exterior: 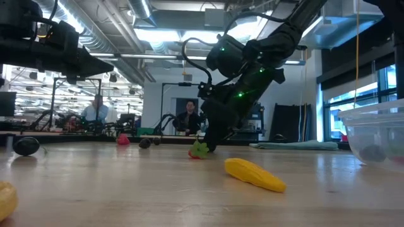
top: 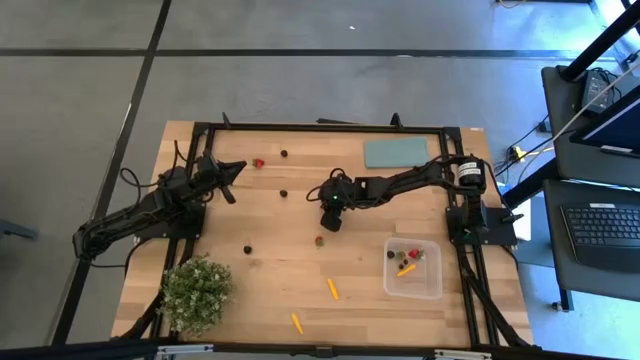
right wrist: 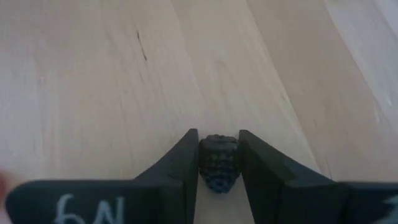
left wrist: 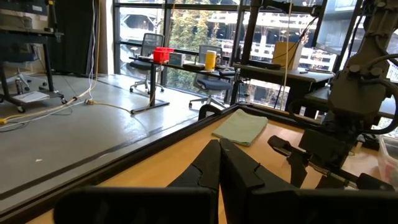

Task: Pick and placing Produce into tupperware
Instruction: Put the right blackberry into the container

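Produce is what you are after, and one piece sits right between your right end effector's [right wrist: 217, 163] fingers: a dark, bumpy blackberry [right wrist: 218, 163], with a finger hard against each side of it, down at the wooden desk [top: 280, 270]. From above you can see that right end effector [top: 331, 219] near the middle of the desk, its arm reaching in from the right edge.

Just beside it, toward the near edge, lies a small red berry with a green top [top: 319, 240]; in the low view that same berry [exterior: 198, 150] rests at the foot of the lowered arm. Scattered farther out you have another red berry [top: 258, 162] near the far edge, dark round pieces [top: 283, 154] on the left half of the desk, and two orange-yellow sticks [top: 332, 289] toward the front.

Your tupperware [top: 413, 267] stands well apart, by the right side of the desk, already holding a few pieces, among them an orange stick.

Your left end effector [top: 231, 183] waits over the far-left part of the desk with its fingers [left wrist: 214, 165] pressed together and nothing in them. A teal-grey slab [top: 395, 153] lies at the far right, and a bushy green plant [top: 196, 290] sits at the front-left corner.
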Robot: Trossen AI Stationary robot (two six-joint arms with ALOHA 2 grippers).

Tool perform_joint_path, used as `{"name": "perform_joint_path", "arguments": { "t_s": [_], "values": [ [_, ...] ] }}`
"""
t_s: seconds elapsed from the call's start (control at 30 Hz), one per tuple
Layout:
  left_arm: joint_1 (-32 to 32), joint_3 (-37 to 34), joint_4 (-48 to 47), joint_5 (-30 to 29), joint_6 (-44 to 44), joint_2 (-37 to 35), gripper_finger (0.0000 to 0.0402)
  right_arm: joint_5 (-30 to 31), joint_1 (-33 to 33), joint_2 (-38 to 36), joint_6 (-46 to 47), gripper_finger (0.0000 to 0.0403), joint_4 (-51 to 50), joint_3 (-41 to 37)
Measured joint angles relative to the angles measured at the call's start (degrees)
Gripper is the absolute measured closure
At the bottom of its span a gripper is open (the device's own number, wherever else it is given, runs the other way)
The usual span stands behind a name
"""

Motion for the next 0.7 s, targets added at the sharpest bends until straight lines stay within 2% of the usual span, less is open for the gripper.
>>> {"name": "perform_joint_path", "arguments": {
  "t_s": [0.17,0.33,0.5,0.57,0.7],
  "values": [
    [0.0,0.0,0.0,0.0,0.0,0.0,0.0401,-0.4,0.1,-3.2,0.5,0.0305,-3.4,0.7],
    [0.0,0.0,0.0,0.0,0.0,0.0,0.0401,-0.5,0.7,-13.3,5.2,0.0305,-14.2,3.8],
    [-0.1,0.0,0.0,0.0,0.0,0.0,0.0401,-0.2,5.0,-24.9,17.6,0.0305,-30.9,3.8],
    [-0.1,0.0,0.1,0.0,0.0,0.0,0.0401,0.1,8.2,-29.4,24.5,0.0305,-37.5,4.2],
    [-0.3,0.0,0.1,0.0,0.0,0.0,0.0401,3.0,17.2,-33.7,38.9,0.0305,-48.0,3.9]
  ]
}}
